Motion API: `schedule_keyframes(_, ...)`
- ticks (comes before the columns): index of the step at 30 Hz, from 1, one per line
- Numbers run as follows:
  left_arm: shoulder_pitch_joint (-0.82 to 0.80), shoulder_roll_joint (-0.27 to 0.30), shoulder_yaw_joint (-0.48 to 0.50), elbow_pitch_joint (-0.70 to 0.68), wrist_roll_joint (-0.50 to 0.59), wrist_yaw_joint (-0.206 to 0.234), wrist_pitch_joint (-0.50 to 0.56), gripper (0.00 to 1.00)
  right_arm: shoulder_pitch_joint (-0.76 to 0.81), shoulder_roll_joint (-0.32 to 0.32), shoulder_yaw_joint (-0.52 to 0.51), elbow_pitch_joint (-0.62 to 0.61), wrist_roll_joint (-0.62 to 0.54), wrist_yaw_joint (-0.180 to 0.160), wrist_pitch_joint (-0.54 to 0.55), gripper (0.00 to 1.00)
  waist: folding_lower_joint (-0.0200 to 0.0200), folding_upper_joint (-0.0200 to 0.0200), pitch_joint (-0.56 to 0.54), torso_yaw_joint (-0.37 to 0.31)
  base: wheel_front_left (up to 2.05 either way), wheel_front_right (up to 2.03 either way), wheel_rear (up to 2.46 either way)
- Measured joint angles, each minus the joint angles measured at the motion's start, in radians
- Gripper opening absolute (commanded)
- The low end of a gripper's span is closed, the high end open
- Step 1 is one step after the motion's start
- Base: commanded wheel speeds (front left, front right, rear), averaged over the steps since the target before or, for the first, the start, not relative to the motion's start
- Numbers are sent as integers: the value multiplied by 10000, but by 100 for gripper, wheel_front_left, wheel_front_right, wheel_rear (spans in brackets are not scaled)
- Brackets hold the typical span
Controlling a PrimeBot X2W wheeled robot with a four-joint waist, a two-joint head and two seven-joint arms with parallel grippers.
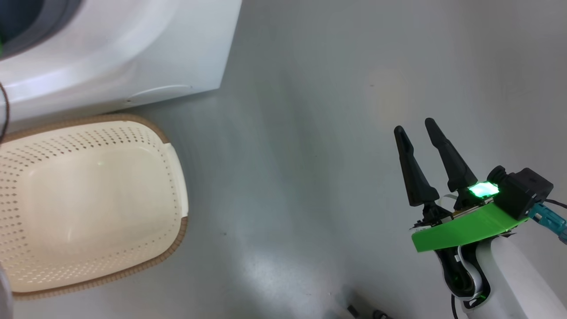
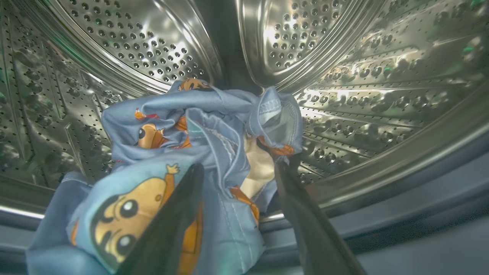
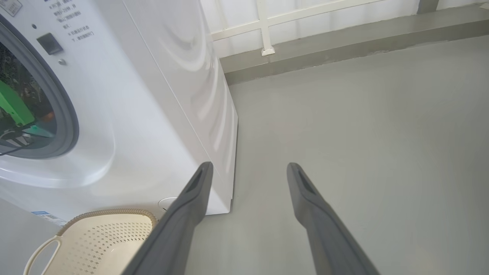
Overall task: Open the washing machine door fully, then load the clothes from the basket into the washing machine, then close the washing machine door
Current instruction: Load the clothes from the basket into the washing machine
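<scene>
Head view: we record the basket (image 1: 173, 168) at left of frame on the floor (image 1: 301, 155), beside the washing machine (image 1: 133, 53) at upper left. The right gripper (image 1: 414, 124), lower right, has its fingers apart.

Left wrist view: the left gripper (image 2: 240, 165) is spread wide. The clothes (image 2: 172, 126) lie at centre and lower left, inside the steel drum (image 2: 363, 95).

Right wrist view: the right gripper's fingers are apart above the floor.

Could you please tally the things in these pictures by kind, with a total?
washing machine: 1
basket: 1
bundle of clothes: 1 (separate garments cannot be told apart)
left claw and right claw: 2
Total: 5
</scene>
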Motion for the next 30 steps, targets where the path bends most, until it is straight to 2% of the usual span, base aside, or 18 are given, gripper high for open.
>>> schedule_keyframes(13,1266,-646,228,-318,-763,-612,-788,100,56,-322,-67,17,-12,0,0,100,0,0,-769,500,0,0,0)
schedule_keyframes(18,2188,-888,403,-1603,-1020,-688,-819,100,197,-510,-119,61,-15,0,0,100,0,0,-1112,717,0,0,0)
schedule_keyframes(30,5648,-1446,777,-4485,-1093,-825,-830,100,769,-1014,-330,173,-104,0,0,100,-1,0,-2205,1226,0,0,0)
